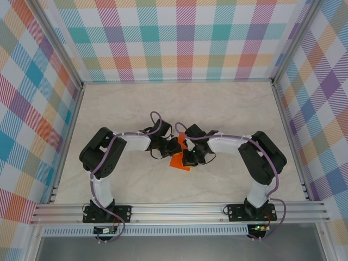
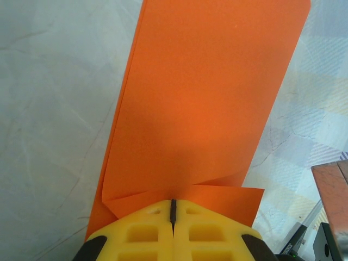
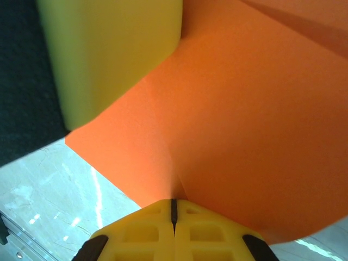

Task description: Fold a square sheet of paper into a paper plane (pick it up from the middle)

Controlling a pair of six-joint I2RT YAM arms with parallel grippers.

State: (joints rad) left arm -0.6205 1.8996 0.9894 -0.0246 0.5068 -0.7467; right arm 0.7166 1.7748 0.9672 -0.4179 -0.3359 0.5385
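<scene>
Both claws on paper, mid-fold. Left claw [image 2: 173,209] pressed shut, pinching orange paper [image 2: 201,98] at its near edge; doubled sheet runs straight ahead of tips. Right claw [image 3: 174,209] likewise clamped on same paper, left claw just ahead, upper left. Judgement: tips crowd close, so move both together, slowly, edges aligned; pulling apart risks tear. Bare table [image 1: 228,109] beyond and beside claws; walls [image 1: 185,38] well apart.

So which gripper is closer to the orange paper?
Neither, it's a tie: the left gripper is shut on the paper from one side, the right gripper from the other.
</scene>
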